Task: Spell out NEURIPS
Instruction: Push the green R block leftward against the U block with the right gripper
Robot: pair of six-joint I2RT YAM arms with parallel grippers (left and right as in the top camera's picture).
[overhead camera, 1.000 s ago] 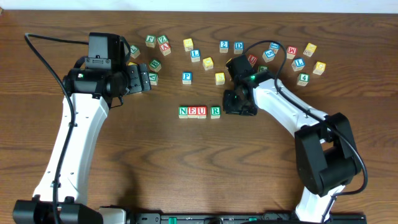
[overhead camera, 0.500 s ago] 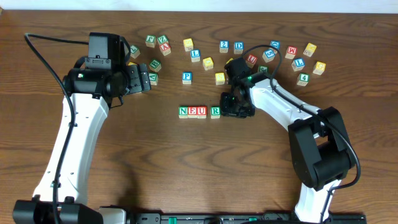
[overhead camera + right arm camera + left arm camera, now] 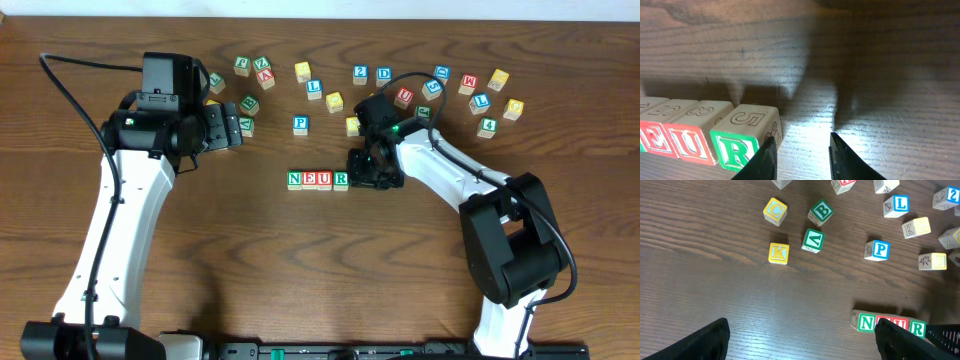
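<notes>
Spare blocks (image 3: pixel 314 88) lay behind, right gripper (image 3: pixel 800 155) beside the R (image 3: pixel 742 135), narrowly parted, empty, left gripper (image 3: pixel 802 337) wide, row (image 3: pixel 320 180) read NEUR.

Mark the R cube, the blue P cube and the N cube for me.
R cube (image 3: pixel 735 150): right wrist view, on its green-lettered face.
blue P cube (image 3: pixel 880 250): left wrist view, on its lettered face.
N cube (image 3: pixel 294 180): overhead view, on its top face.

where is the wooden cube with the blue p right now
In the overhead view, the light wooden cube with a blue P stands alone just beyond the N-E-U-R row of cubes, left of a yellow cube.
</notes>
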